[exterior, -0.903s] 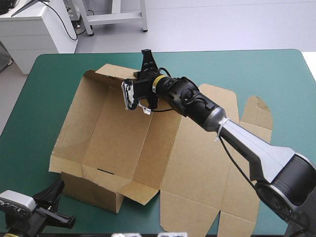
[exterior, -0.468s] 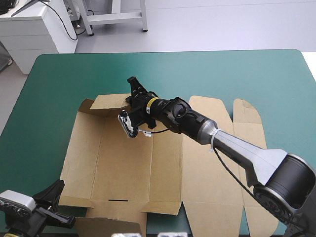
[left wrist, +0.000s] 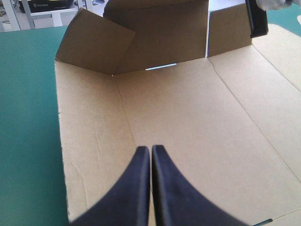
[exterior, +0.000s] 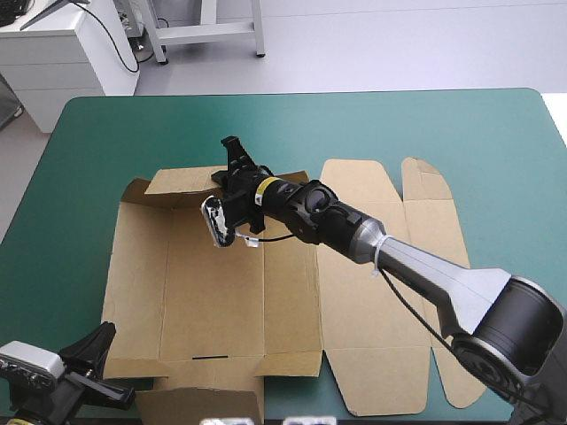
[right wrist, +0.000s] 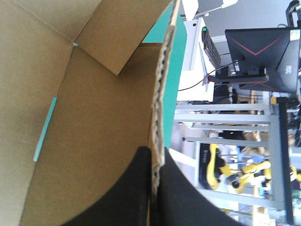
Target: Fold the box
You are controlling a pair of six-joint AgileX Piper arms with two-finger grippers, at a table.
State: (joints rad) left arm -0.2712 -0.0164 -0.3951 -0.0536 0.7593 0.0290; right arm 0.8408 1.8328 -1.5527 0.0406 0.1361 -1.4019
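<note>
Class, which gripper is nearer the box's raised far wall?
Right. The right gripper is shut on the far wall's edge; the left gripper hangs shut over the box's near end.

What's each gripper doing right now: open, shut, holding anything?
Left gripper: shut, empty, at the near left corner of the brown cardboard box.
Right gripper: shut on the edge of the box's raised far wall.

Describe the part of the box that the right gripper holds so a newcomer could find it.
On the teal-green table lies the brown box, mostly flat. Along its far edge, toward the table's left, one wall stands upright, pinched by the right gripper. Unlike the flat panels to its right, it is raised.
</note>
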